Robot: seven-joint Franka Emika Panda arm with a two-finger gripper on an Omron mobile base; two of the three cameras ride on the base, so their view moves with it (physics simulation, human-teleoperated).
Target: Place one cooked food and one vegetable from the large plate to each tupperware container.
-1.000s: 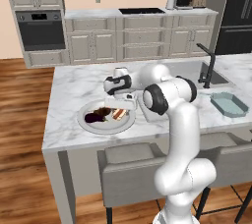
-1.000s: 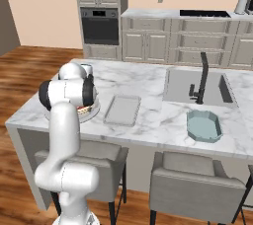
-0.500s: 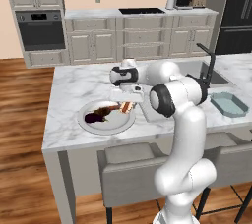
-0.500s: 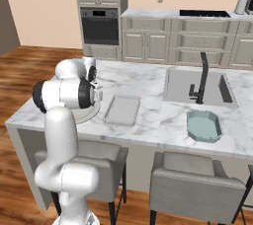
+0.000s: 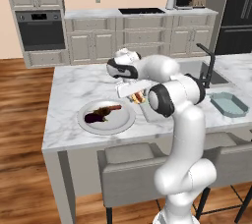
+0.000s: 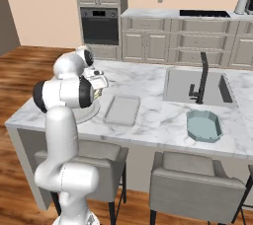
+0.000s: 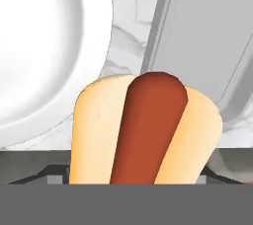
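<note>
Tan hot dog (image 7: 143, 130), grasped in the jaws, has left the large plate (image 5: 106, 117).

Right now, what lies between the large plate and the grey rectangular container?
In the hand view, a strip of bare marble counter separates the large plate from the grey container. The hot dog in the end effector hangs above that gap.

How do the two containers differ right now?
The grey container is rectangular with rounded corners; the teal container is elongated with cut corners. The grey one lies beside the plate, close to the hot dog in the gripper; the teal one sits far off by the sink. Both look empty.
</note>
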